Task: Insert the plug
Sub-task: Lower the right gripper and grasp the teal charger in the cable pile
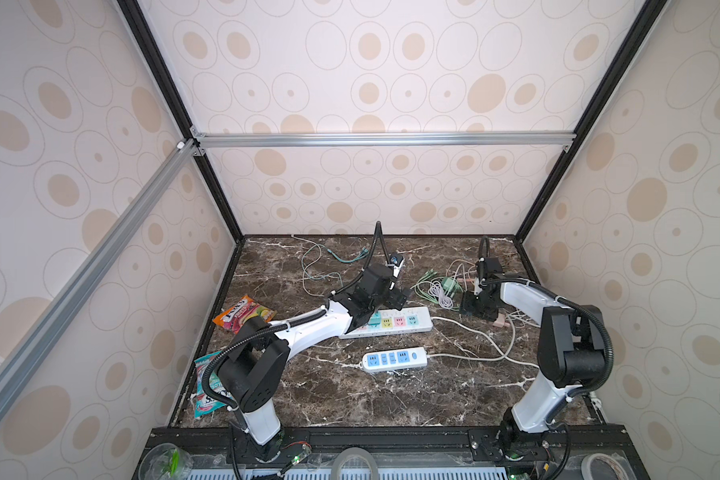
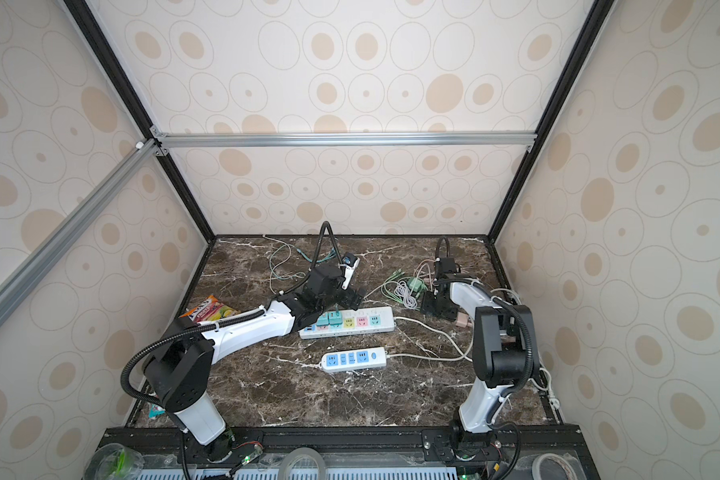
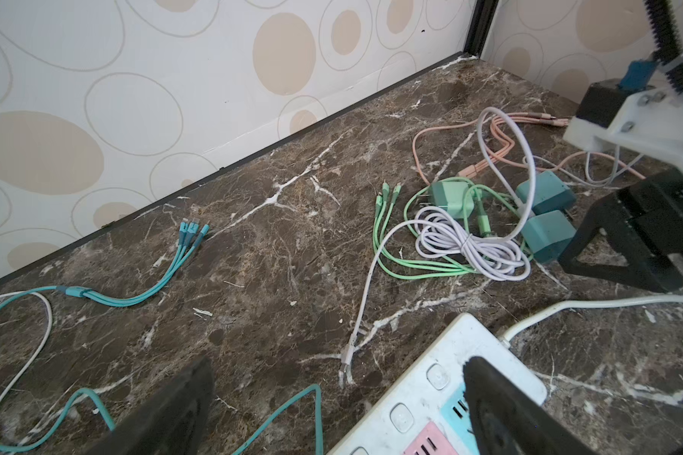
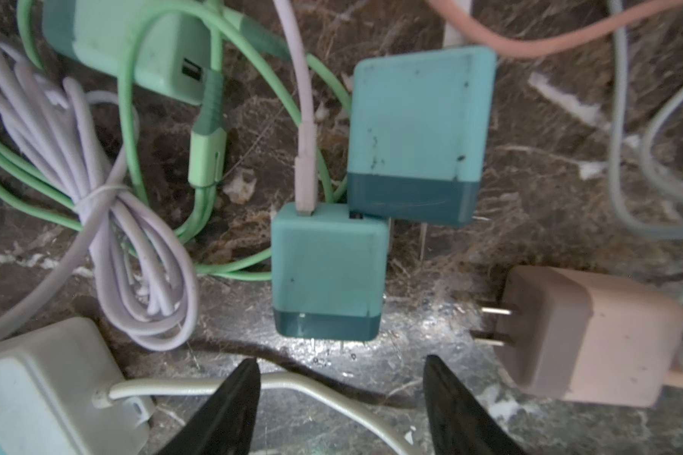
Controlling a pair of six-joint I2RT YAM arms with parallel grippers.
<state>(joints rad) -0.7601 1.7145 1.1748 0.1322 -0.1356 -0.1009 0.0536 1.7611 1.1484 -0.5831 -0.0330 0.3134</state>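
Note:
Two teal plug cubes lie on the marble among loose cables. The nearer plug (image 4: 328, 272) has a lilac cable in its end and its prongs point toward my right gripper (image 4: 342, 364). That gripper is open just short of it, with only a white cord under the fingers. The second teal plug (image 4: 415, 134) lies just beyond. My left gripper (image 3: 338, 370) is wide open and empty, hovering over the end of the long white power strip (image 1: 408, 322) with coloured sockets. In both top views the left gripper (image 2: 346, 297) sits at the strip's far side and the right gripper (image 2: 435, 307) over the cable pile.
A pink plug (image 4: 584, 335) lies beside the right fingers and a green charger (image 4: 135, 43) further off. A bundled lilac cable (image 3: 470, 244), green leads and a teal cable (image 3: 135, 299) litter the back. A short blue-socket strip (image 1: 395, 358) lies mid-table. Snack bags (image 1: 244, 318) sit at left.

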